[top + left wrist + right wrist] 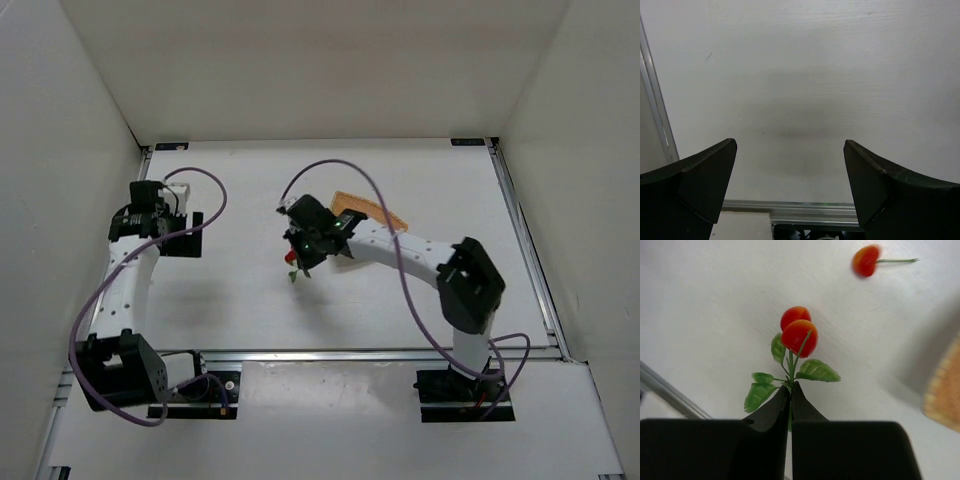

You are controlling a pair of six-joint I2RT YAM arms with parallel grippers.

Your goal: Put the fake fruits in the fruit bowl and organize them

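My right gripper (pixel 791 386) is shut on the green stem of a cherry sprig (pixel 799 336) with two red cherries and several leaves, held above the white table. In the top view the gripper (pixel 300 262) holds the sprig (pixel 292 267) just left of the wicker fruit bowl (pixel 372 208), which the arm partly hides. A single loose cherry (pixel 866 260) with a stem lies on the table farther off. The bowl's edge (pixel 946 395) shows at the right of the right wrist view. My left gripper (pixel 790 170) is open and empty over bare table at the far left (pixel 170 215).
Aluminium rails (pixel 380 353) border the table at the front and both sides. White walls enclose the workspace. The front rail (pixel 790 206) shows below the left fingers. A purple cable (pixel 340 170) loops over the right arm near the bowl.
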